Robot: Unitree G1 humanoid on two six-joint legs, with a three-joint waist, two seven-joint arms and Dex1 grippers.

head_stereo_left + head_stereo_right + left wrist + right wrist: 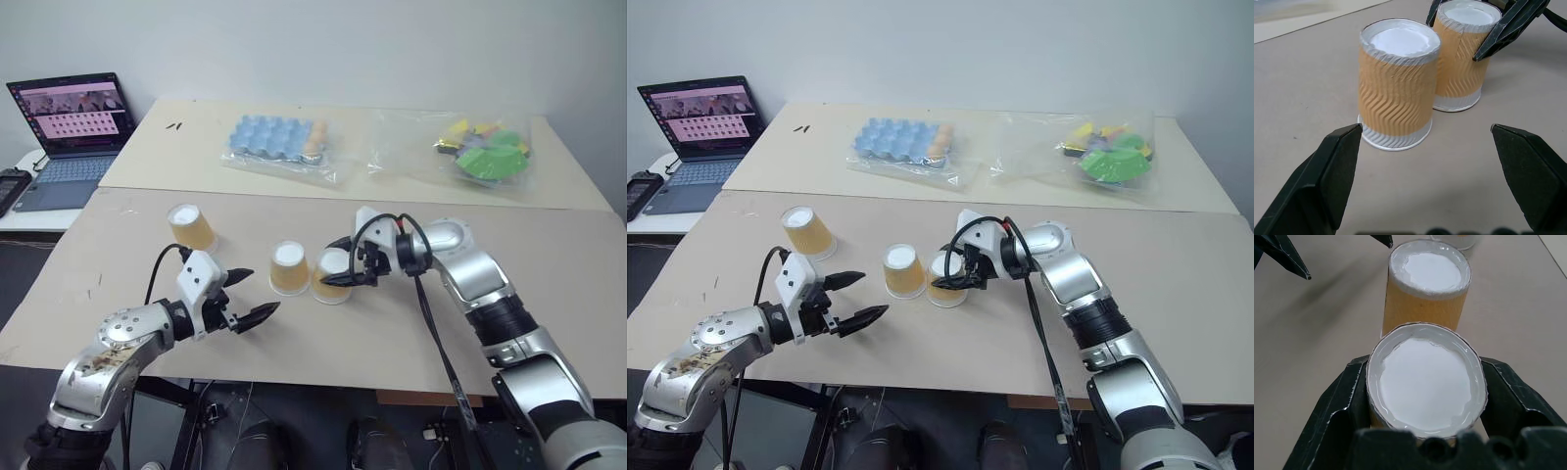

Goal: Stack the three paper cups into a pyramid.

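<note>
A: Cups first. From the head, the right gripper point(345, 268) is clamped on one cup point(331, 275), mouth down on the table point(411, 333), touching or nearly touching the middle cup point(289, 267) on its far side from the fingers' wrist. I judge the base row is being set: two side by side.

B: And the third cup point(190, 226)?

A: Well apart, beyond the left gripper point(251, 295), also mouth down. That gripper stands wide apart, holding nothing, aimed at the middle cup.

B: Left wrist view?

A: Its two fingers point(1327, 171) spread wide with the middle cup point(1397, 85) just ahead between them, untouched. Behind it sits the held cup point(1459, 54) with the other arm's black fingers point(1508, 27) on both flanks.

B: Right wrist view?

A: The held cup's white base point(1425, 384) sits between the pads, both pressed to its sides; the middle cup point(1427, 286) is just past it.

B: Next?

A: I judge: release without nudging the pair, then fetch the far cup and set it across both bases.
</note>
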